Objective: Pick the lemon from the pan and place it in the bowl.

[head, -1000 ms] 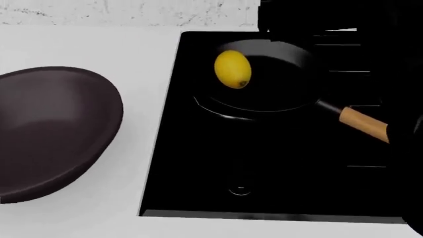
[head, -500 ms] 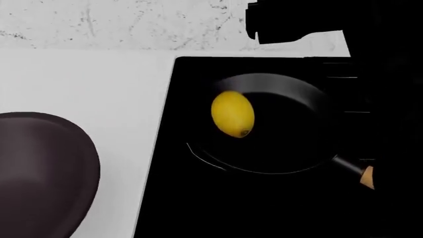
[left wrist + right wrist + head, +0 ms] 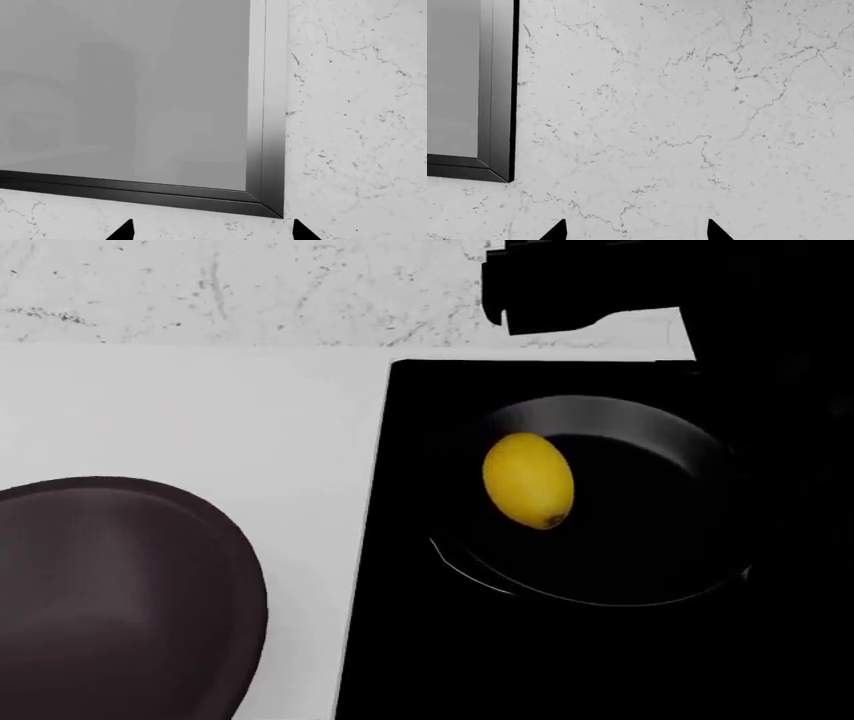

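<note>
In the head view the yellow lemon lies in the black pan, on its left side, with its dark nub toward me. The pan sits on a black cooktop. Its wooden handle does not show. The dark maroon bowl stands on the white counter to the left, cut off by the frame edge. My left gripper and right gripper are both open and empty. Each faces a marble wall, and only the fingertips show. Neither gripper can be made out in the head view.
A black blocky shape hangs at the top right above the cooktop, and the right edge is dark. The white counter runs to a marble backsplash. A framed grey panel is on the wall, also seen in the right wrist view.
The head view has shifted: pan, lemon and bowl first slid down the picture, then right. The pan's handle has left sight. The lemon still lies in the pan.
</note>
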Available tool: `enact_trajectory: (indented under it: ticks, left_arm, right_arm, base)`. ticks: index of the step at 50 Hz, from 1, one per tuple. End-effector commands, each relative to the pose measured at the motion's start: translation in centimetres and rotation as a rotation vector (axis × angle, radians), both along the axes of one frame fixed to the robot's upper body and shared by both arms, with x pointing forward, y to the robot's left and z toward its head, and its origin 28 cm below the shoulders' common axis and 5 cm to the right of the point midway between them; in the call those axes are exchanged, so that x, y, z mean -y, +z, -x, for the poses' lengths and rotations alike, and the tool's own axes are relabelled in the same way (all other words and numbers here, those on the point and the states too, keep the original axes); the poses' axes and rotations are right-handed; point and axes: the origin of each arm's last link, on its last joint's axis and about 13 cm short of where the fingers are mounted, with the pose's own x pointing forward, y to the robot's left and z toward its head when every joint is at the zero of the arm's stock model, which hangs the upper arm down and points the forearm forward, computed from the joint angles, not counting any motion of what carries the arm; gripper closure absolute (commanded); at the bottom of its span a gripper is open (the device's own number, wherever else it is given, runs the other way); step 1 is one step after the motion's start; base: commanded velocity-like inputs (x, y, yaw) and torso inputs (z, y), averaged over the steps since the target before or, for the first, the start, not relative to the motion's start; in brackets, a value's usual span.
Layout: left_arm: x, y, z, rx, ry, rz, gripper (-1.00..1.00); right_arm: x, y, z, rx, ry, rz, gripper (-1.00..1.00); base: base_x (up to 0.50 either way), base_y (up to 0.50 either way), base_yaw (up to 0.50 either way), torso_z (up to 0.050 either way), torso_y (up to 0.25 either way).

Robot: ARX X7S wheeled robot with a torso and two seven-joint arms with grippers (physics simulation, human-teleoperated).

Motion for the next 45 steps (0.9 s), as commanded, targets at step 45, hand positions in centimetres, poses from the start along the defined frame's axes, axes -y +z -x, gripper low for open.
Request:
enact_trajectory:
  ticks: [45]
  left_arm:
    - [-6.0, -2.7, 4.2, -0.014, 0.284, 0.094, -1.00]
  right_arm:
    - [-0.5, -1.1, -1.7, -0.119, 0.017, -0.040, -1.00]
  base:
    - [0.00, 0.00, 0.00, 0.000, 0.000]
